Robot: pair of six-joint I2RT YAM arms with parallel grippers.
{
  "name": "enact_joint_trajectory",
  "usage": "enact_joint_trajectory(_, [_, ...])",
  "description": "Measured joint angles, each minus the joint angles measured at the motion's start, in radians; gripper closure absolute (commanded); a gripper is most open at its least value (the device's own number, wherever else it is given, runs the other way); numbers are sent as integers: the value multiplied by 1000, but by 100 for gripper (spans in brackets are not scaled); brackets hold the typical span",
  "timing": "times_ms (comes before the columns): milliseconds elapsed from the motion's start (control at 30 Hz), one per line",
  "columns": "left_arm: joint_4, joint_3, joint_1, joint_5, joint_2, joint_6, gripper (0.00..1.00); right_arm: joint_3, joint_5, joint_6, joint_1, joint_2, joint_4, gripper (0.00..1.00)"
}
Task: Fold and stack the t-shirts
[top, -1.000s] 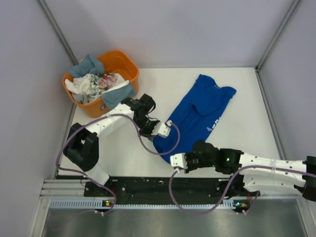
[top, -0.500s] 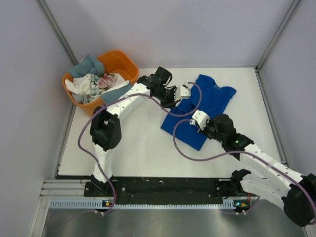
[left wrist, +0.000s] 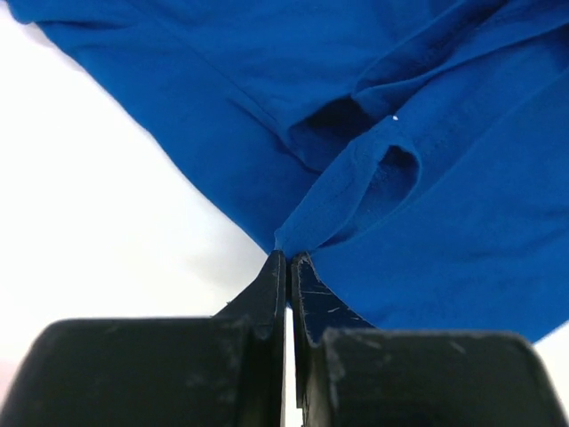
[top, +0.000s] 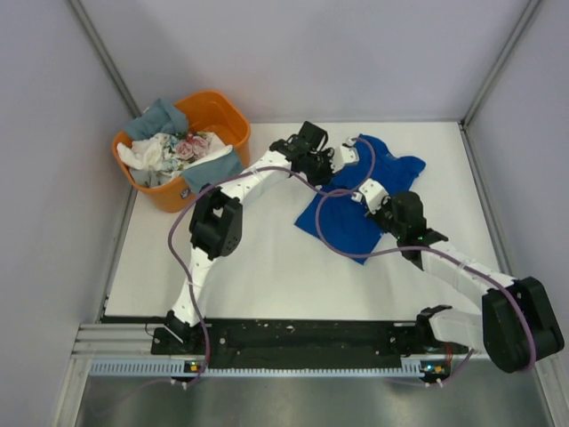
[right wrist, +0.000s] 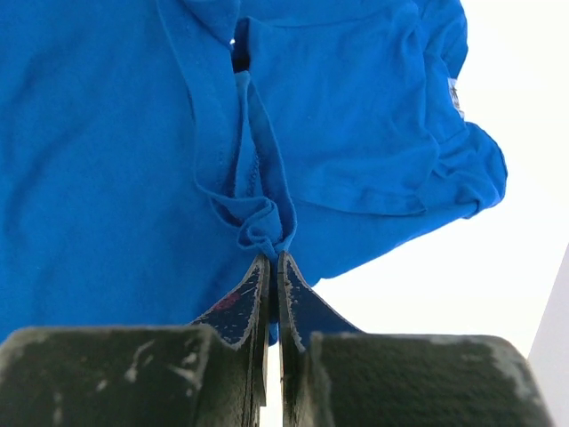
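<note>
Two pinch points on the blue t-shirt (top: 392, 168), centre-far on the tabletop (top: 258, 267): left end effector (left wrist: 286, 258) clamped shut on a bunched edge, right end effector (right wrist: 273, 258) clamped on a hem fold just nearer. Likely mid-fold. Next: lay the carried edge flat, then let go. More t-shirts (top: 173, 147) heaped in the orange tub (top: 233, 120), far left, well apart. Nothing in the way but the two closely set wrists.

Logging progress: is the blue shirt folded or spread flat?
Partly folded: left gripper and right gripper hold the shirt edge lifted over the rest.
</note>
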Motion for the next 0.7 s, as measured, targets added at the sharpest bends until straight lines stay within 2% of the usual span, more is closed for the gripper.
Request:
enact_joint_trajectory(367, [140,26,-53,-197,96,-78,100,-13,3,-45,-72,114,69,100])
enact_joint_trajectory(600, [168,26,-60,-235,109,-97,100,-13,-5,-62,-100,174,107,100])
enact_joint_trajectory(667, [172,26,-62,-244,109,-98,92,-12,-6,-63,-104,195,124,100])
enact_joint_trajectory(700, [174,26,-63,-250,109,-100,83,-12,-5,-63,-106,208,134,99])
